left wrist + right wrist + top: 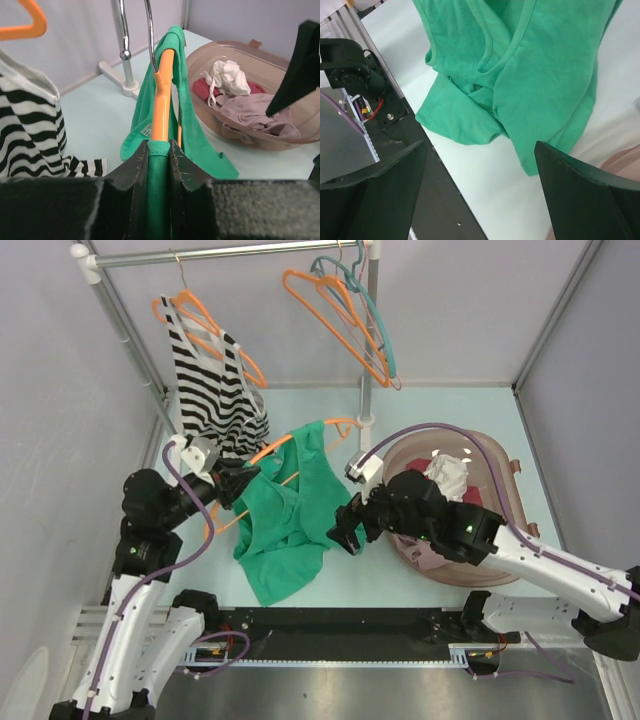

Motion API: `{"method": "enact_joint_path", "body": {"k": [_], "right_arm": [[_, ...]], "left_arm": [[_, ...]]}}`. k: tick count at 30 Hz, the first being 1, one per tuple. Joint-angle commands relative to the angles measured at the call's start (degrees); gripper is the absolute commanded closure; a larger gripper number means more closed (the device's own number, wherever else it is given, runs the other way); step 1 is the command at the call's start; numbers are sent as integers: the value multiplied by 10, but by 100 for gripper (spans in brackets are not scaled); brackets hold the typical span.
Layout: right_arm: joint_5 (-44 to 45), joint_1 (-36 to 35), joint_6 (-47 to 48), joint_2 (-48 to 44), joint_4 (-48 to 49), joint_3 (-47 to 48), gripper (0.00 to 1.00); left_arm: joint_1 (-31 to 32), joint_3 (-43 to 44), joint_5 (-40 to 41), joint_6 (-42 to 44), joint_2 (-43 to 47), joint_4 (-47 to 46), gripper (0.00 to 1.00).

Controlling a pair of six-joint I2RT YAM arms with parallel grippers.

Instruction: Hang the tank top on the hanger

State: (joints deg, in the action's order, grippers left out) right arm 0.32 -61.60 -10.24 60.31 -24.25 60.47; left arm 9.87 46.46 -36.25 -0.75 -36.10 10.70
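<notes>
Left gripper (159,150): clenched on thin green fabric tank top (195,140) and orange triangular hanger (161,100).
Right gripper (480,185): released, above tank top.

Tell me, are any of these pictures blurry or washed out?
Top view: even light, all sharp, faint shadows around the tank top. Left wrist view: the left gripper fills the bottom, dark and slightly soft; the hanger is crisp. Right wrist view: the table glares near white; the right gripper is a dark silhouette.
</notes>
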Motion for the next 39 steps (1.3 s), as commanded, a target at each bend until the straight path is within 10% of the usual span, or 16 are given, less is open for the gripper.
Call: {"method": "enact_joint_path", "body": {"k": [1, 24, 36, 39], "right_arm": [[-9, -4, 90, -51, -56, 76, 6], [-272, 63, 334, 66, -195, 333, 8], [-364, 74, 338, 115, -256, 345, 45], [-390, 76, 339, 114, -255, 347, 68]], "left_arm": [[-5, 48, -78, 38, 0, -34, 100], [-4, 192, -377, 122, -52, 246, 100], [-4, 186, -376, 128, -40, 258, 100], [-4, 185, -382, 132, -42, 265, 100]]}}
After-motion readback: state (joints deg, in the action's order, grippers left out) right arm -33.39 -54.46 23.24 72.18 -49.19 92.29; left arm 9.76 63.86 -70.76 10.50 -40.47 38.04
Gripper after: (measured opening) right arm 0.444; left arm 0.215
